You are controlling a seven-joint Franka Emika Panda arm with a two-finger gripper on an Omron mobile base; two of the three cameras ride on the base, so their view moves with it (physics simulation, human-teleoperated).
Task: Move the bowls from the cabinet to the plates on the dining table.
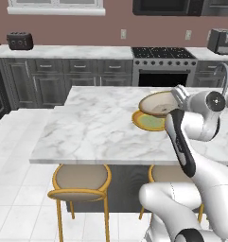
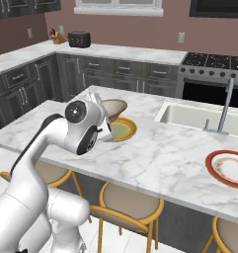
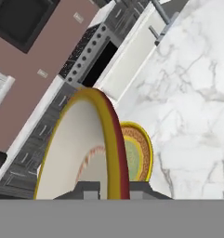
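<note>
Jaws: nearly closed, pinched across the rim of the cream bowl [image 3: 81,153]; the gripper [image 3: 111,189] has one finger on each side of the wall.
Bowl: wide, shallow, cream inside with a tan-brown rim [image 1: 158,104]; held tilted in the air, low over the table, just above the yellow-rimmed plate [image 1: 151,122].
Handling, as judged: rigid ceramic, probably of moderate weight, glazed and slippery; chips if dropped or knocked. A thin-rim pinch leaves the bowl hanging off one side, so it may swing or slip.
Where to hold: the present rim grip serves; keep the wall deep between the fingers.
Plate: flat on the marble, green centre, right under the bowl in the right base view [image 2: 121,129].
Second plate: red-orange rim [image 2: 231,169], further along the table, well apart, nothing on it.
Table: white veined marble top [image 1: 92,127] with a sink [image 2: 199,117] and tall tap [image 2: 225,106] along the far side.
Risk: setting down tilted may land the rim first.
</note>
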